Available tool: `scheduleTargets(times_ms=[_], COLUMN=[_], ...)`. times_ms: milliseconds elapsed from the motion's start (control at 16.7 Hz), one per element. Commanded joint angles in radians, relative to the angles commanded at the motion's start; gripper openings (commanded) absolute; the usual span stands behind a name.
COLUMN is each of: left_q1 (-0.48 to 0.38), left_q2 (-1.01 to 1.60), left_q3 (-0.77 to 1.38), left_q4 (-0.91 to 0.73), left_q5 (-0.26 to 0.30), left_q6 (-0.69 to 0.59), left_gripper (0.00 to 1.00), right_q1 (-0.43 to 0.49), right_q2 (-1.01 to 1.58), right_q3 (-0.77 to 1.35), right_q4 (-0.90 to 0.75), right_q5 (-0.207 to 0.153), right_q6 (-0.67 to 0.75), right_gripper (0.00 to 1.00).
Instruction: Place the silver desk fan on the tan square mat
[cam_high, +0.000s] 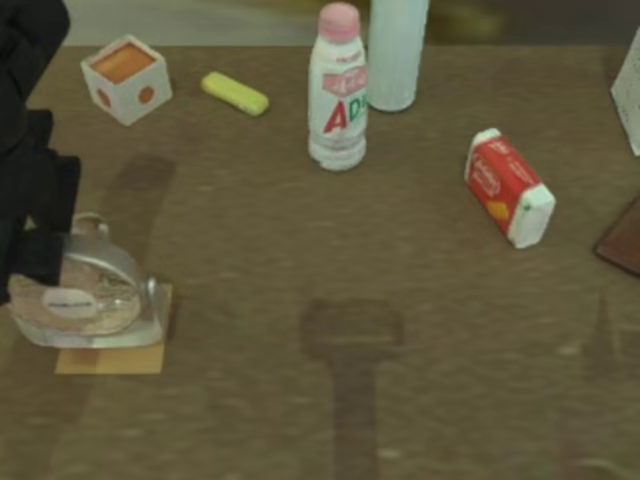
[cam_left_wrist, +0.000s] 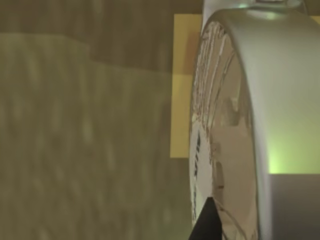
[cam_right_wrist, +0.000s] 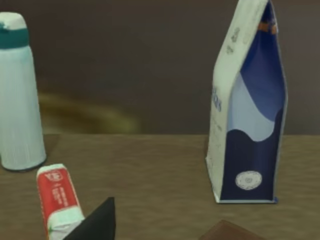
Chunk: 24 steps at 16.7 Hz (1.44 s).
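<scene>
The silver desk fan (cam_high: 85, 290) is at the table's left, over the far part of the tan square mat (cam_high: 110, 358), with its round grille turned up towards the top camera. My left gripper (cam_high: 40, 262) reaches in from the left edge and is shut on the fan. In the left wrist view the chrome fan (cam_left_wrist: 235, 125) fills the right part of the picture, one black fingertip (cam_left_wrist: 206, 225) rests against the grille, and the mat (cam_left_wrist: 182, 85) shows behind it. I cannot tell whether the fan rests on the mat. My right arm is out of the top view; a black tip of my right gripper (cam_right_wrist: 100, 224) shows.
Along the back stand an orange-and-white cube (cam_high: 125, 78), a yellow bar (cam_high: 234, 93), a pink-capped bottle (cam_high: 338, 90) and a tall white bottle (cam_high: 398, 50). A red-and-white pack (cam_high: 508, 186) lies at the right. A dark brown-red flat piece (cam_high: 625, 238) and a blue-and-white bag (cam_right_wrist: 250, 105) are at the right edge.
</scene>
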Motion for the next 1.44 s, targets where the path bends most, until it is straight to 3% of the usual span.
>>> scheduleTargets(times_ms=[300, 1080, 1440], left_q1=[0.001, 0.001, 0.001], left_q2=[0.002, 0.002, 0.002], left_q3=[-0.016, -0.016, -0.016], left_q4=[0.017, 0.017, 0.017], left_q5=[0.000, 0.000, 0.000], left_q6=[-0.001, -0.001, -0.001], left_gripper=[0.00, 0.98, 1.00], right_q1=[0.000, 0.000, 0.000], right_q2=[0.000, 0.000, 0.000], right_q3=[0.000, 0.000, 0.000], right_q4=[0.000, 0.000, 0.000], right_q5=[0.000, 0.000, 0.000], right_q6=[0.000, 0.000, 0.000], right_gripper=[1.00, 1.00, 1.00])
